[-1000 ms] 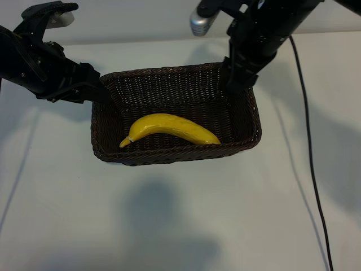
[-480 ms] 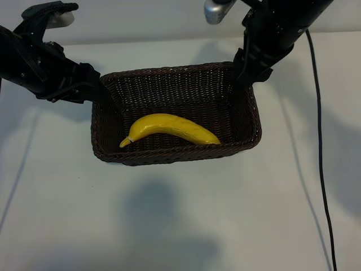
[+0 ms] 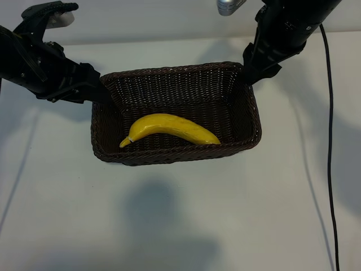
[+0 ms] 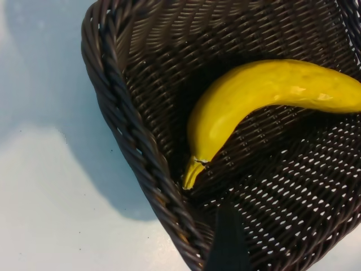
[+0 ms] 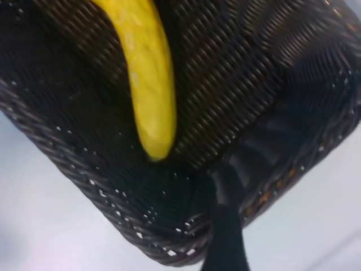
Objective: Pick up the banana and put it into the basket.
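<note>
I saw the banana [image 3: 169,129] lying inside the basket [image 3: 113,155] on the tabletop [image 3: 169,220], along its near wall. My left tool [image 3: 104,93] sat at the basket's left far corner, fingers apart, empty. My right tool [image 3: 252,72] hung over its right far corner, fingers apart, empty.

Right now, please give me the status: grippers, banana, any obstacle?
Left gripper open at basket's left end. Right gripper open above its far right corner, holding nothing. Banana lies inside basket. Nothing in the way.
</note>
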Controlling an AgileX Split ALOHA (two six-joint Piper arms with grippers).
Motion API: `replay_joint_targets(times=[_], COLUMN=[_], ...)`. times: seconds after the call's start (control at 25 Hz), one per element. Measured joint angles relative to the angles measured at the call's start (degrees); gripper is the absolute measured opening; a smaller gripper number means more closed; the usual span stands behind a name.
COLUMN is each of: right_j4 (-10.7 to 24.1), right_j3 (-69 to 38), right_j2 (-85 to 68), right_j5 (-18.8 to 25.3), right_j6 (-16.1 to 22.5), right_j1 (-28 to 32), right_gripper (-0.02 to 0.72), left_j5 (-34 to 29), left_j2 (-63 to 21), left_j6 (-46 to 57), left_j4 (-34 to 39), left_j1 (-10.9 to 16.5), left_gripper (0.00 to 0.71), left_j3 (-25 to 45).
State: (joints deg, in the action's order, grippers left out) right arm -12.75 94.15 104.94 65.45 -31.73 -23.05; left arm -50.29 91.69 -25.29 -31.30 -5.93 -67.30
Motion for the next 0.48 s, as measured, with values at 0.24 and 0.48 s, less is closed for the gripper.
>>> replay_joint_targets(times=[0.24, 0.48], right_j4=[0.4, 0.7], right_j3=[0.0, 0.0], right_j2=[0.0, 0.0], right_j5=[0.5, 0.5], right_j6=[1.0, 1.5], right_j1=[0.0, 0.0], right_gripper=[0.59, 0.59], left_j5=[0.0, 0.0], left_j2=[0.0, 0.0], left_j6=[0.0, 0.0], left_j4=[0.0, -0.2], left_j1=[0.0, 0.0], left_gripper=[0.595, 0.595], left_j3=[0.0, 0.0])
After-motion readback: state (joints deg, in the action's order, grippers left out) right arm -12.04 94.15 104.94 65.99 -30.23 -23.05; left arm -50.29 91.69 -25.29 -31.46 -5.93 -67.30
